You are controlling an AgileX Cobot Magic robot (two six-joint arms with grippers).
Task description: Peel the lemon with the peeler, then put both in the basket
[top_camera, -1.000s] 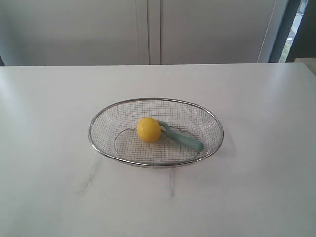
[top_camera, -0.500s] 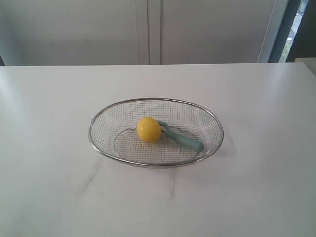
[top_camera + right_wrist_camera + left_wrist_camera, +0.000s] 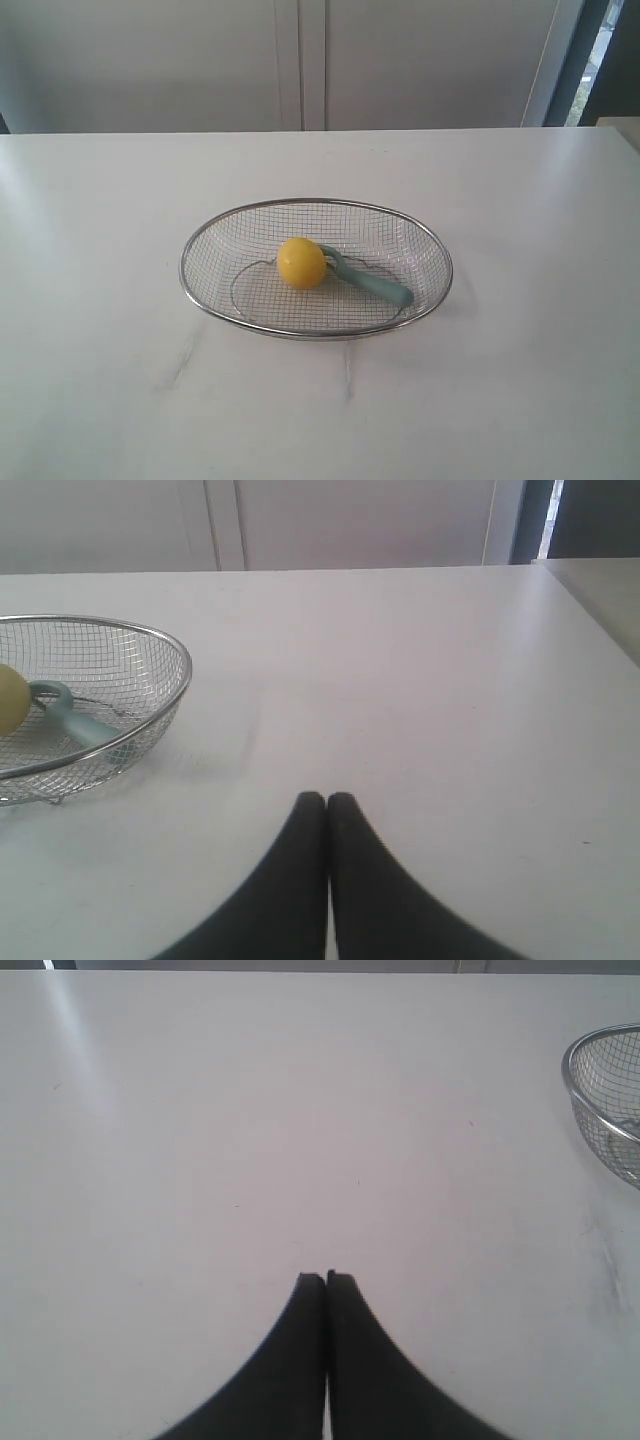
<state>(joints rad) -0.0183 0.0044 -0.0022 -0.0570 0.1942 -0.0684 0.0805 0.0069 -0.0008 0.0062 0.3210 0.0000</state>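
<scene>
A silver wire-mesh basket (image 3: 250, 215) stands mid-table. Inside it lies the yellow lemon (image 3: 301, 262), with the teal peeler (image 3: 375, 285) beside it, its head touching the fruit. Neither arm shows in the exterior view. In the left wrist view my left gripper (image 3: 326, 1278) is shut and empty over bare table, the basket's rim (image 3: 572, 1080) far off at the picture's edge. My right gripper (image 3: 326, 800) is also shut and empty, apart from the basket (image 3: 175, 645), where the lemon (image 3: 10, 702) and the peeler (image 3: 75, 720) show.
The white table (image 3: 520, 380) spreads wide around the basket. Pale cabinet doors (image 3: 300, 60) stand behind its far edge. A dark doorway strip (image 3: 585, 60) is at the back right.
</scene>
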